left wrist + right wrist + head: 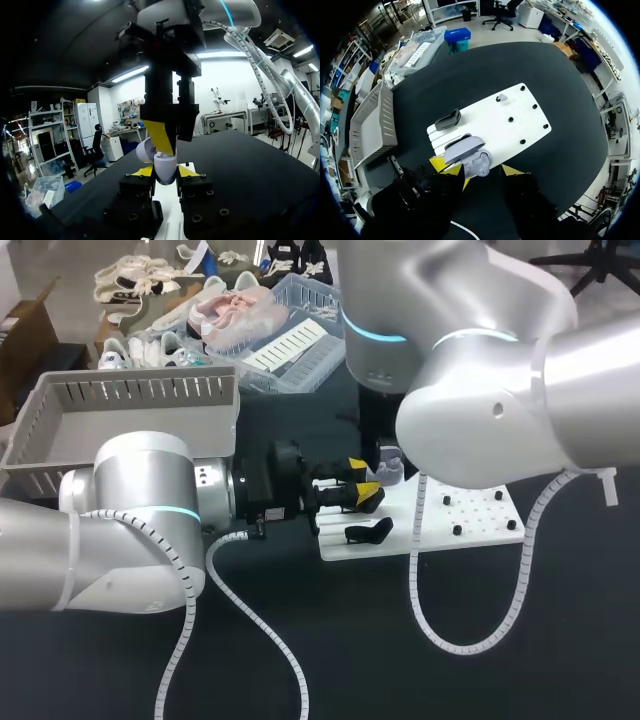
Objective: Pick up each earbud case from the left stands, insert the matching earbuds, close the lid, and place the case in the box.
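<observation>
left tool (165, 172): clamped on the lavender earbud case (472, 159), one yellow tip on each side of its body | case: lid open, over the edge of the white stand board (492, 122) | right tool (480, 169): comes from above, fingers apart around the case, one tip just beside the lid | grey box (125, 390): on the tabletop (480, 640), well apart from the case

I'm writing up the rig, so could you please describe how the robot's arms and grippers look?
The left arm and right arm are rounded silver-white shells with cyan rings and white ribbed cables looping outside. The left gripper and right gripper are blocky black with yellow tips.
</observation>
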You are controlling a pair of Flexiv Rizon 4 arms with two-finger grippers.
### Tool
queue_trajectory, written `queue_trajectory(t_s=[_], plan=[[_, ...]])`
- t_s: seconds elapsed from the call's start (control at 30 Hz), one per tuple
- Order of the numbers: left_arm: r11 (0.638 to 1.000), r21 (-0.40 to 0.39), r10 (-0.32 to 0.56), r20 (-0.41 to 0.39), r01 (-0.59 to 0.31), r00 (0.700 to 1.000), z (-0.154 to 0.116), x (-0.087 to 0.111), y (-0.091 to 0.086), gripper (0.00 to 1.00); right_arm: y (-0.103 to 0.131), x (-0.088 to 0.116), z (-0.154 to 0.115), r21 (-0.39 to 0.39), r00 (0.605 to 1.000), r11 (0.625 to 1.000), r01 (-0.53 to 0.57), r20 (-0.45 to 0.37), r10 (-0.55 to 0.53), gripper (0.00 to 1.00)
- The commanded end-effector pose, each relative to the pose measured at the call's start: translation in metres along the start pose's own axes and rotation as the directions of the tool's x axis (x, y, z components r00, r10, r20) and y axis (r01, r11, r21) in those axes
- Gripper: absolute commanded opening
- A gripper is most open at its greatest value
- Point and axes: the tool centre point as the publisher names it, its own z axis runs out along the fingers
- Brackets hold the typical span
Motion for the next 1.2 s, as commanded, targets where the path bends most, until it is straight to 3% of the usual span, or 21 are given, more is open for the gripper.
queue_trajectory(t_s=[0.03, 0.5, 1.2], plan=[[1.0, -0.01, 0.003, -0.001, -0.003, 1.0, 0.001, 0.0, -0.002, 0.0, -0.005, 0.004, -0.004, -0.01, 1.0, 1.0, -0.005, 0.009, 0.005, 0.42], [1.0, -0.01, 0.003, -0.001, -0.003, 1.0, 0.001, 0.0, -0.002, 0.0, -0.013, 0.018, -0.004, -0.028, 1.0, 1.0, 0.0, 0.01, 0.0, 0.44], [1.0, -0.01, 0.003, -0.001, -0.003, 1.0, 0.001, 0.0, -0.002, 0.0, -0.016, 0.01, -0.001, -0.019, 1.0, 0.999, -0.027, 0.011, 0.028, 0.44]])
